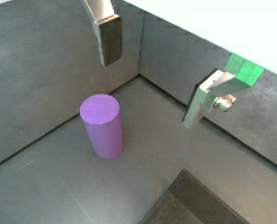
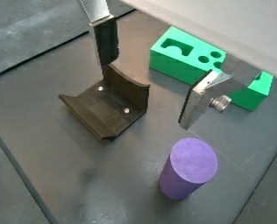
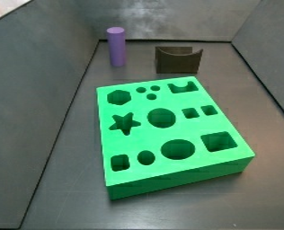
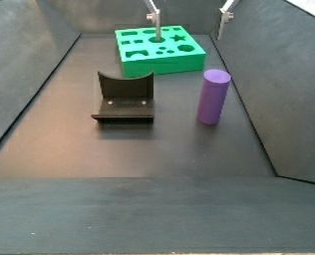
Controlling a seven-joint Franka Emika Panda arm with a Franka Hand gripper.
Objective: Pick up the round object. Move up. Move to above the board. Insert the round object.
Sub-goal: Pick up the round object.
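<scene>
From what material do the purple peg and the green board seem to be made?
The purple peg looks like matte foam: even colour, speckled top. The green board also seems to be foam, uniformly bright with clean-cut holes. The open gripper hangs above the floor, holding nothing.

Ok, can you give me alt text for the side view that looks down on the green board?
A bright green square board with shaped cut-outs fills the foreground. Behind it, a purple cylinder peg stands upright beside a dark grey notched block. The tool is out of frame.

pincer [image 2: 152,83] above floor, peg [image 2: 188,169] beside fixture [image 2: 110,107] – board [image 4: 160,48] behind
</scene>
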